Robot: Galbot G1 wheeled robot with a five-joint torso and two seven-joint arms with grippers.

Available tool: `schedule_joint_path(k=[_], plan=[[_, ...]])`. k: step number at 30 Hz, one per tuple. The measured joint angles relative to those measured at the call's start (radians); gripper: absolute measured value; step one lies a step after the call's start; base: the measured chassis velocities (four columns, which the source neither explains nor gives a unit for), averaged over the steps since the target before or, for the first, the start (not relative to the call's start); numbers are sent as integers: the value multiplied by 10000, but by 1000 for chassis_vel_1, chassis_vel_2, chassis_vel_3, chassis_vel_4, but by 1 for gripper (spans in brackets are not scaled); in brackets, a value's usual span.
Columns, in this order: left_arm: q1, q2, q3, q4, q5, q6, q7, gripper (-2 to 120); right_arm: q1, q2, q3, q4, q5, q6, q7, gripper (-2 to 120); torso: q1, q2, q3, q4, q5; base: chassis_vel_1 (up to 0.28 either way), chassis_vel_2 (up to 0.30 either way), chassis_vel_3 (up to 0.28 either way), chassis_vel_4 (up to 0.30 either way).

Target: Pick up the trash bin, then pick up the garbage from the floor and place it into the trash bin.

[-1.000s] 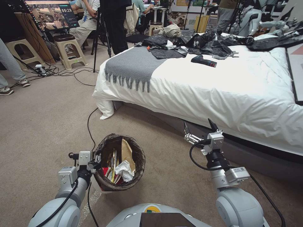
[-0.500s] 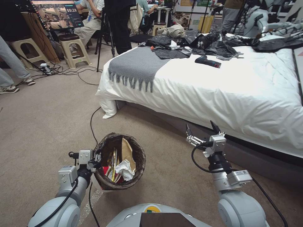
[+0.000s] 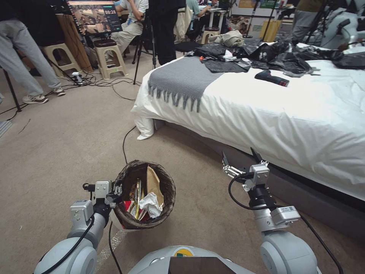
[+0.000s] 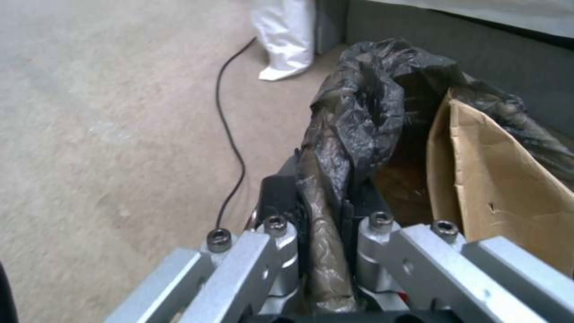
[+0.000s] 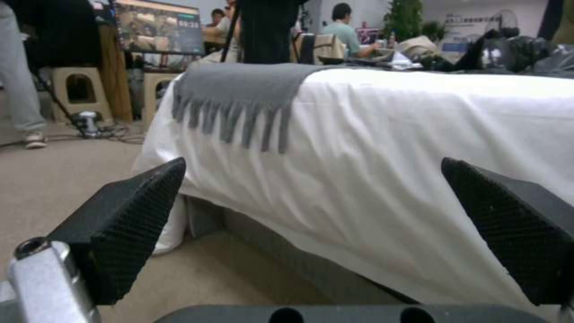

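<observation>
The trash bin point(image 3: 169, 192) hangs just in front of me on the left, its dark liner folded over the rim point(image 4: 358, 103). Inside lies garbage: a brown paper bag point(image 3: 153, 182) point(image 4: 502, 170), a crumpled white tissue point(image 3: 149, 204), a yellow wrapper point(image 3: 137, 194) and something red point(image 3: 127, 207). My left gripper point(image 3: 117, 192) point(image 4: 323, 197) is shut on the bin's near-left rim, pinching liner and wall. My right gripper point(image 3: 239, 155) point(image 5: 312, 163) is held up on the right, open and holding nothing, facing the bed's side.
A bed point(image 3: 266, 114) with a white cover and a grey fringed blanket point(image 3: 182, 76) fills the right side, close to my right arm. A black cable point(image 3: 124, 144) runs across the carpet towards the bin. Stools point(image 3: 108, 53), a tripod and people stand at the back left. Open carpet point(image 3: 57, 152) lies to the left.
The whole head view has shifted right, so the camera has turned left. Both arms and the held bin keep their places in the picture.
</observation>
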Motion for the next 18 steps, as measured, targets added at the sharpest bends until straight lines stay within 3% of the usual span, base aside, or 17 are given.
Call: schedule_joint_path(k=[18], plan=[[50, -38, 0, 0, 2, -4, 40, 7, -1, 8, 27, -131, 44, -80, 41, 100, 0, 0, 0, 0, 0, 66, 63, 60, 64]])
